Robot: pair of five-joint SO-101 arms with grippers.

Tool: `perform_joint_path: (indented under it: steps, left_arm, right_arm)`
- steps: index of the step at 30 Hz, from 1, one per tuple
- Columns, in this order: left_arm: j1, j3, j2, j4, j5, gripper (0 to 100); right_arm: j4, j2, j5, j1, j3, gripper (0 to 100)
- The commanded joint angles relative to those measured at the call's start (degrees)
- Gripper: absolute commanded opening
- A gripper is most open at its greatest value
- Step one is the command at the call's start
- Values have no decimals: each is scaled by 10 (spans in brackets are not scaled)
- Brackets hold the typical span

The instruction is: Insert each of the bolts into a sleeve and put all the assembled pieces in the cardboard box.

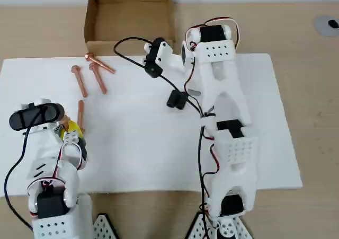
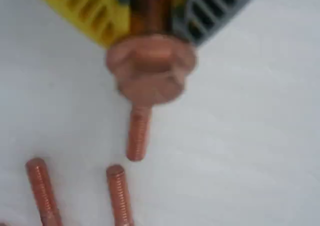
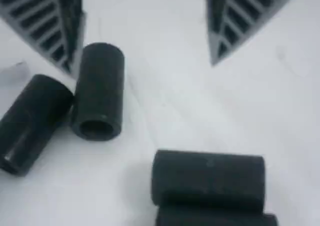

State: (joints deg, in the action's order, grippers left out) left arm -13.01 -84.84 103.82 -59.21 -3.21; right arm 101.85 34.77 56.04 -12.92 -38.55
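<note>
Left jaws are pinching a copper bolt [image 2: 150, 70] by the shank, head end poking out past the tips. That's down around 8 o'clock on the white sheet [image 1: 137, 143]. Three loose bolts [image 1: 98, 77] lie flat on the sheet up around 10 o'clock, close together.

Right jaws are spread wide with nothing between them. The right wrist view has four black sleeves [image 3: 97, 98] lying on their sides on the sheet, in two pairs that touch side by side. From the high view, one pair sits just toward 12 o'clock of the sheet's middle.

The cardboard box [image 1: 91, 19] sits open on the desk [image 1: 42, 32], just past the sheet's 12 o'clock edge.
</note>
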Motion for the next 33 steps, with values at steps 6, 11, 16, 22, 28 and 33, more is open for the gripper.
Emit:
perform_joint_path:
  steps: [6, 11, 16, 22, 28, 33]
  left_arm:
    - [8, 3, 7, 16, 6, 6]
    - [8, 4, 7, 16, 23, 6]
    - [8, 4, 7, 16, 21, 6]
    - [8, 4, 7, 17, 21, 6]
    - [8, 4, 7, 17, 21, 6]
    - [8, 4, 7, 17, 21, 6]
  right_arm:
    - [5, 77, -4, 29, -141, 221]
    - [6, 118, -18, 63, -165, 221]
    - [6, 127, -23, 104, -163, 221]
    - [5, 128, -21, 95, -115, 221]
    - [5, 129, -21, 84, -109, 221]
    - [3, 148, -20, 83, -112, 221]
